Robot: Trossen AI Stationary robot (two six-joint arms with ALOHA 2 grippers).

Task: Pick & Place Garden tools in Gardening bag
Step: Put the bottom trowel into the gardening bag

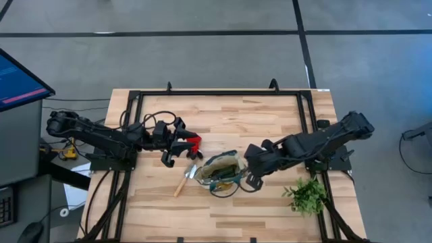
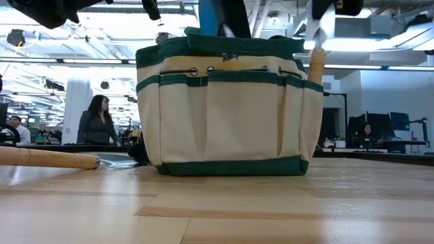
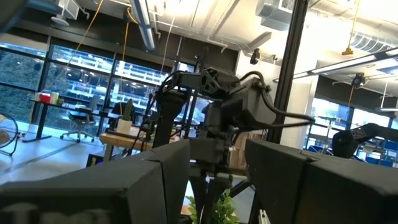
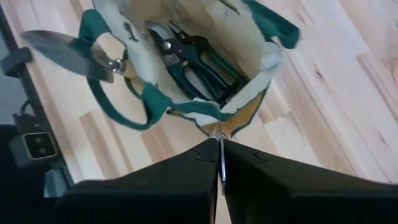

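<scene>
1. The left gripper hangs over the desk, left of the gardening bag. Its fingers stand partly apart. The small red item lies on the desk well below them and is not pinched. If the hold is light, the item may slip and drop short of the bag during the carry.
2. A wooden-handled trowel lies flat on the desk, its blade just beside the bag's left wall. A low pass by the left arm could knock it, or push it into the bag and shove the bag aside.
3. The bag stands upright near the desk's middle, with the teal-handled pruners and dark shears lying inside. Its loop handles flop across and outside the mouth. A tool released from the left could catch on a loop or the soft rim and tumble out.
4. The right gripper is at the bag's right rim, its fingers shut tight. Whether they nip the fabric I cannot tell. If they do, any pull could tilt or drag the bag, and the mouth would shift under the incoming tool.
5. The leafy sprig lies well apart on the right and should not be taken for a tool.
</scene>
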